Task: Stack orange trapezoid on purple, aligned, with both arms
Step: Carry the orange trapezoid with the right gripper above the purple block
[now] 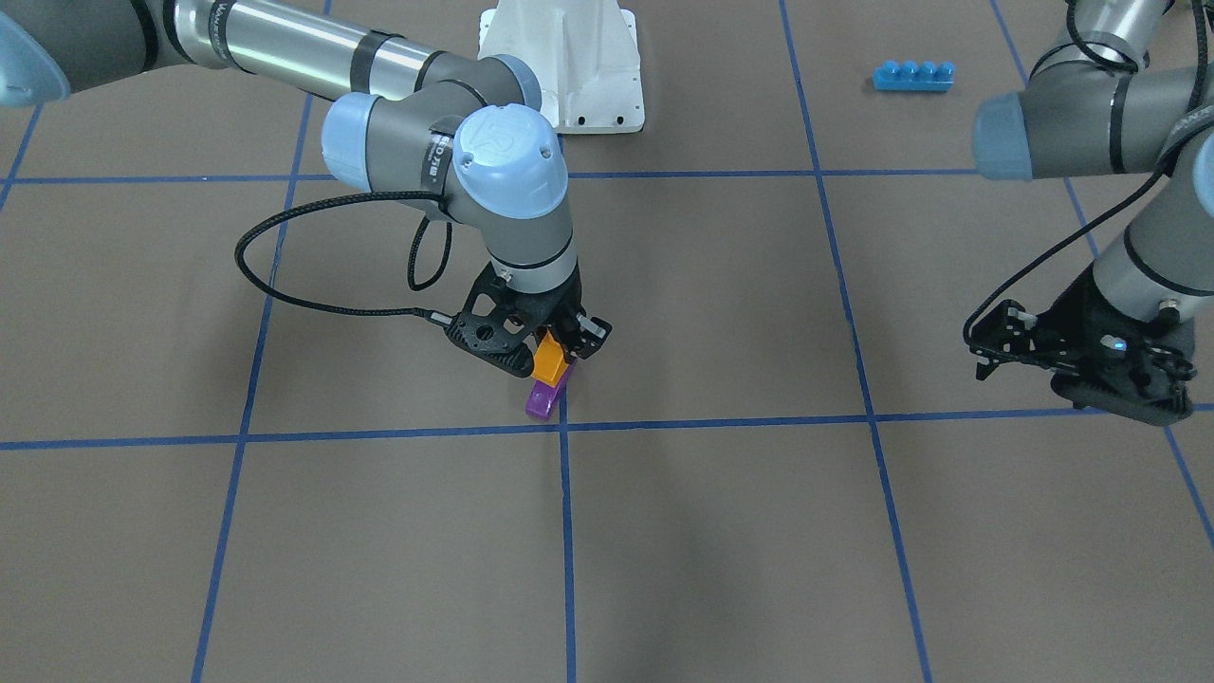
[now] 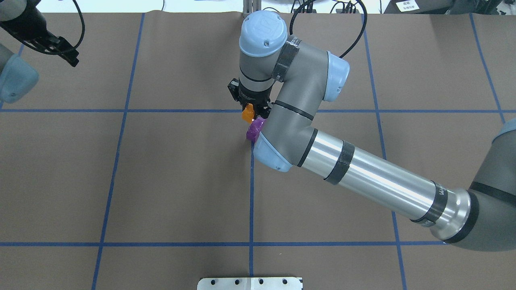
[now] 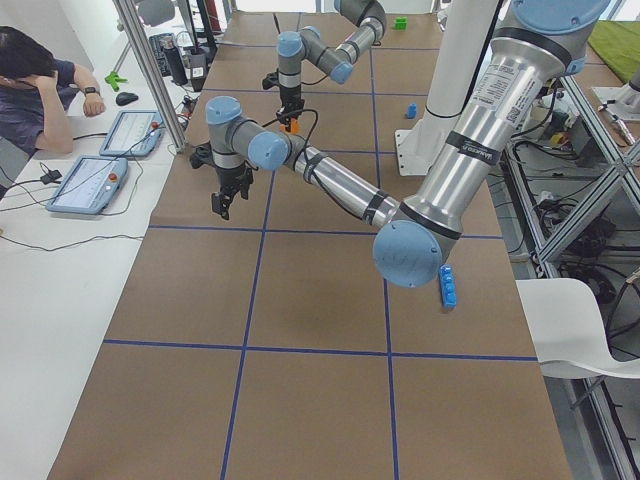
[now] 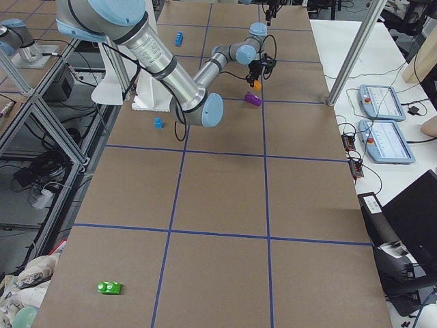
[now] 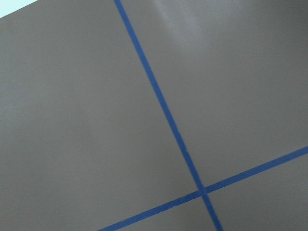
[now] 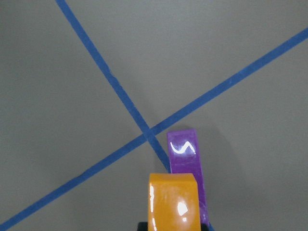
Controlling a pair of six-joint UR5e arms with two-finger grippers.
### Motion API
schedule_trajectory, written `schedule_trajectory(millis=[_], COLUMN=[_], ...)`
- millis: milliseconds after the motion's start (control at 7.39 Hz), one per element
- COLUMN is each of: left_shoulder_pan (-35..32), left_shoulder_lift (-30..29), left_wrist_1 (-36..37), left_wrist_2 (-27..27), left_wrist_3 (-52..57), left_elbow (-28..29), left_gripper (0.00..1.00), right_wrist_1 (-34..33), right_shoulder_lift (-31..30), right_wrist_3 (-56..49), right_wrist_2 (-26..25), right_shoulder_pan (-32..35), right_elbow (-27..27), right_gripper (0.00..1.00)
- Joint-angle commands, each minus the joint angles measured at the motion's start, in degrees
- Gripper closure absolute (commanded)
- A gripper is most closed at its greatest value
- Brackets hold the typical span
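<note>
The orange trapezoid brick (image 1: 549,361) hung clamped in my right tool (image 2: 250,112), just above the purple wedge brick (image 1: 546,396), which lay on the desk (image 1: 721,531) beside a blue tape crossing (image 1: 565,425). My left tool (image 1: 991,340) hovered well apart, fingers spread, grasping nothing.

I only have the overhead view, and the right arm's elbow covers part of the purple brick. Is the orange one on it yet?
Observer: Seemingly not. In the right side view the orange brick, held by the right gripper, hangs just above the purple brick.
Operator: Lined up?
Observer: No. The right wrist view shows the purple one shifted toward that view's right.
Operator: Other bricks nearby?
Observer: None near. A long blue brick lies far off, out of your frame.
</note>
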Motion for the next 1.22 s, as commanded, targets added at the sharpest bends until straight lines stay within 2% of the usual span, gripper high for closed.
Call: schedule_trajectory(millis=[0, 1082], left_shoulder_pan=[-0.3, -0.1], left_shoulder_lift=[1.2, 1.4], left_wrist_1=[-0.3, -0.3], left_wrist_2=[-0.1, 0.0], left_wrist_3=[0.7, 0.7], left_elbow=[0.0, 0.1], left_gripper=[0.00, 0.00], right_wrist_1=[0.0, 0.1], right_shoulder_lift=[0.1, -0.5], right_wrist_3=[0.2, -0.6], right_wrist_2=[-1.5, -3.1], right_shoulder_pan=[-0.8, -1.8], right_elbow=[-0.8, -1.6], right_gripper=[1.00, 1.00])
